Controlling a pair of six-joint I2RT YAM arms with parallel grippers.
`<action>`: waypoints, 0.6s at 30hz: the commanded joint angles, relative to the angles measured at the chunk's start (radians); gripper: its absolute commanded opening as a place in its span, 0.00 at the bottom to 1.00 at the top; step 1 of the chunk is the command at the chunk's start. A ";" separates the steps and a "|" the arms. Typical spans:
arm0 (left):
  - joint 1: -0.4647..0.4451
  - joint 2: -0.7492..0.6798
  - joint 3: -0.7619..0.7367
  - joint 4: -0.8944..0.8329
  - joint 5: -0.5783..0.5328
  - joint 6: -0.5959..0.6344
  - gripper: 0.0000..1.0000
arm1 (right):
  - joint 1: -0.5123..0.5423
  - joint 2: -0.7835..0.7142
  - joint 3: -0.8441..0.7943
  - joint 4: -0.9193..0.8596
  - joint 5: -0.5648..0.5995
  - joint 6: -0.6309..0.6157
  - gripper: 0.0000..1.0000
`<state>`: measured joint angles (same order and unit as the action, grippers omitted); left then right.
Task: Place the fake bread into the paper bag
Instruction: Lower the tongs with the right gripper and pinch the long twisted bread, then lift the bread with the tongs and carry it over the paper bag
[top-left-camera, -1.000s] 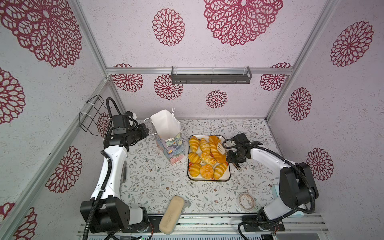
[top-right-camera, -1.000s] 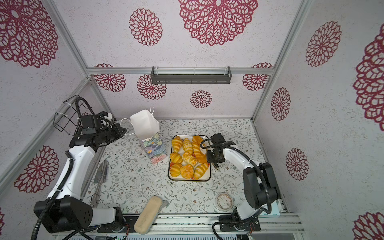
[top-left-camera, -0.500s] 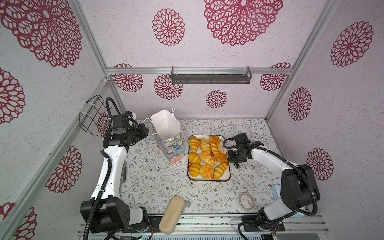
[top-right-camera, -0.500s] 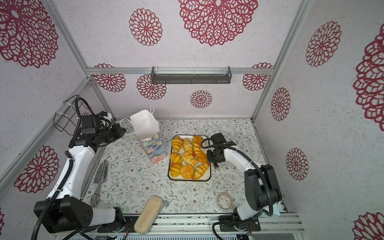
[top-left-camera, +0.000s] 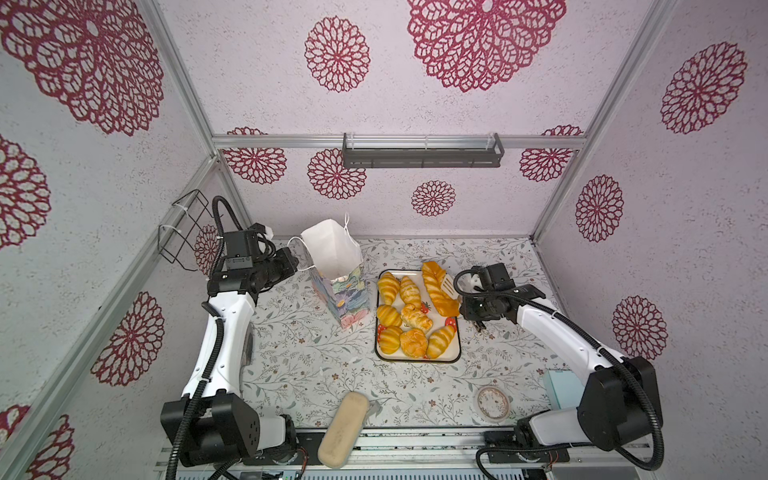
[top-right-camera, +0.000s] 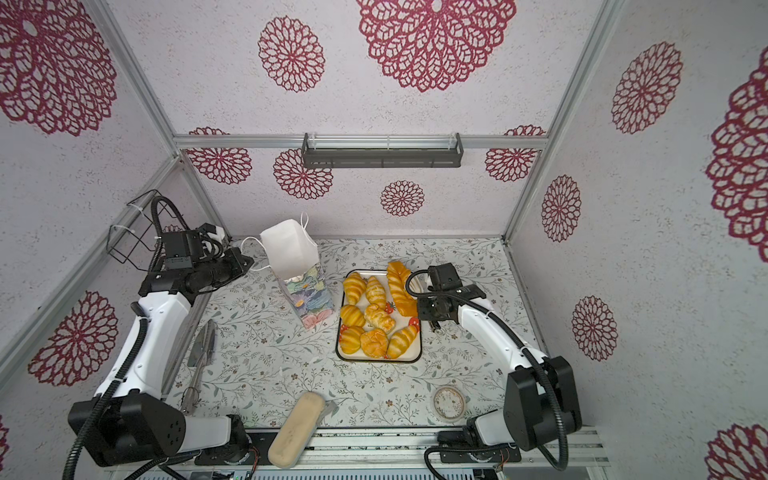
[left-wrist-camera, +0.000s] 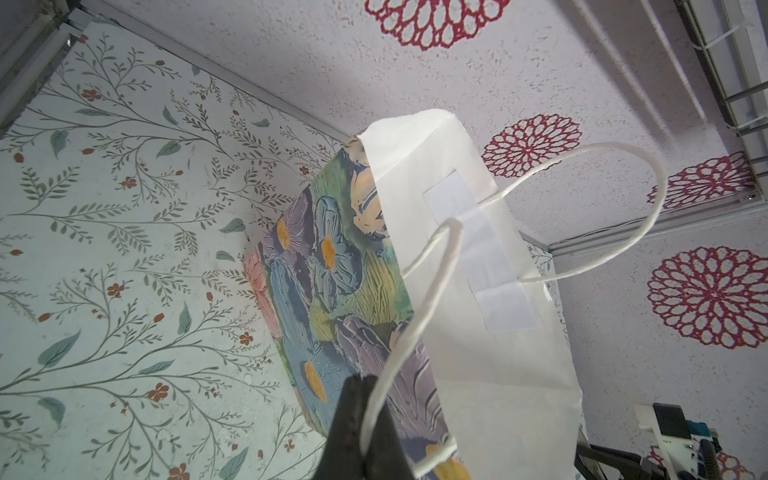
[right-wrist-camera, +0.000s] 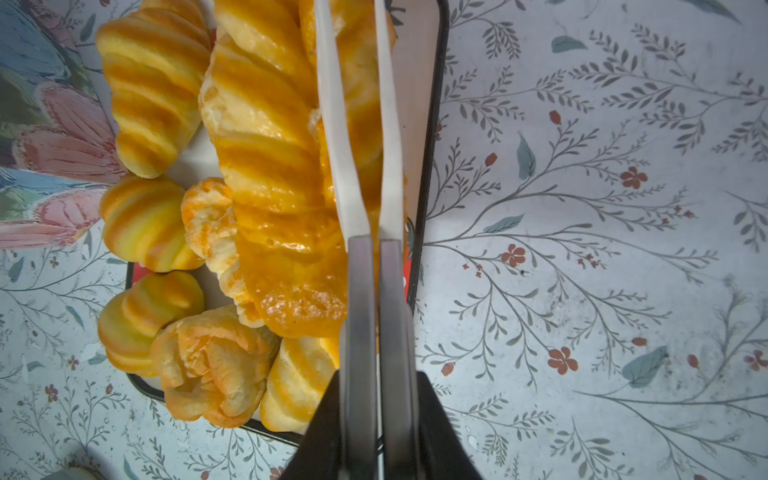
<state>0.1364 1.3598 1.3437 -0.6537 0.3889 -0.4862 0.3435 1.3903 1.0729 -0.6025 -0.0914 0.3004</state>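
My right gripper (right-wrist-camera: 378, 395) clamps tongs (right-wrist-camera: 357, 291) on the twelve-to-six loaf (top-left-camera: 436, 291); my left gripper (left-wrist-camera: 361, 399) pinches the bag (top-left-camera: 347, 297) handle (left-wrist-camera: 415, 299), nine o'clock from it.

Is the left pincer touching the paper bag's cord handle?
Touching. In the left wrist view the paper bag's white cord handle runs into the shut left pincer, pinched between its black jaws.
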 joint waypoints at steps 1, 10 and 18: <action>0.003 -0.004 -0.006 0.016 0.013 -0.008 0.00 | 0.001 -0.069 0.044 0.008 -0.019 0.030 0.20; 0.003 -0.005 -0.006 0.016 0.012 -0.009 0.00 | 0.062 -0.106 0.211 -0.049 -0.019 0.047 0.18; 0.003 -0.011 -0.008 0.017 0.011 -0.005 0.00 | 0.144 -0.080 0.367 -0.069 0.006 0.051 0.18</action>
<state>0.1364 1.3598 1.3437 -0.6483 0.3946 -0.4873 0.4652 1.3350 1.3685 -0.6941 -0.1036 0.3344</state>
